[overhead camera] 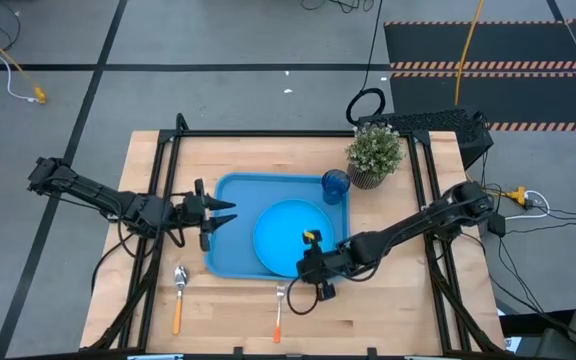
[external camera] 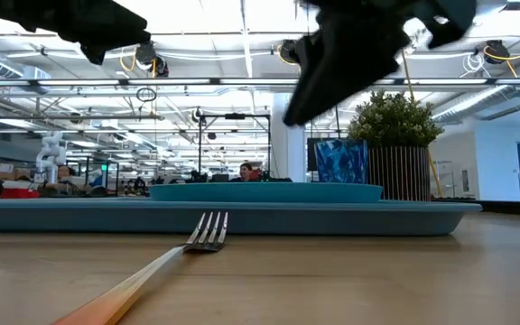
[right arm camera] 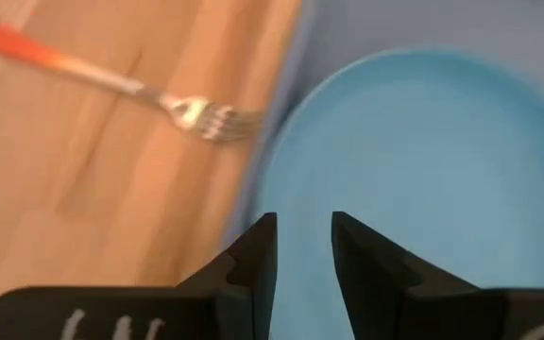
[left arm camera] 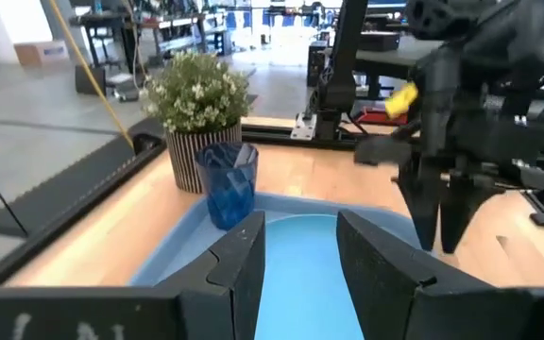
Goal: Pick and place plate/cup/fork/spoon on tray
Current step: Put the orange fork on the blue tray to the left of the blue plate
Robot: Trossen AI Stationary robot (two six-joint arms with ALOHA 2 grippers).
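The light-blue tray [overhead camera: 230, 190] lies at the table's middle. The bright-blue plate [overhead camera: 290, 235] lies flat in it, and the dark-blue cup [overhead camera: 336, 184] stands upright in its far right corner. The spoon [overhead camera: 179, 296] and the fork [overhead camera: 279, 312] lie flat on the wood near the front edge, the fork's tines [external camera: 208, 230] toward the tray. My right gripper [right arm camera: 304, 246] is open and empty, pointing down above the plate's near edge [right arm camera: 281, 179], close to the fork [right arm camera: 196, 111]. My left gripper [left arm camera: 300, 255] is open and empty at the tray's left rim [overhead camera: 213, 215], pointing toward the table's right edge.
A potted plant [overhead camera: 375, 155] stands just right of the cup at the table's far side. Black frame rails [overhead camera: 158, 200] run along the table's left and right sides. Bare wood lies in front of the tray around the spoon and fork.
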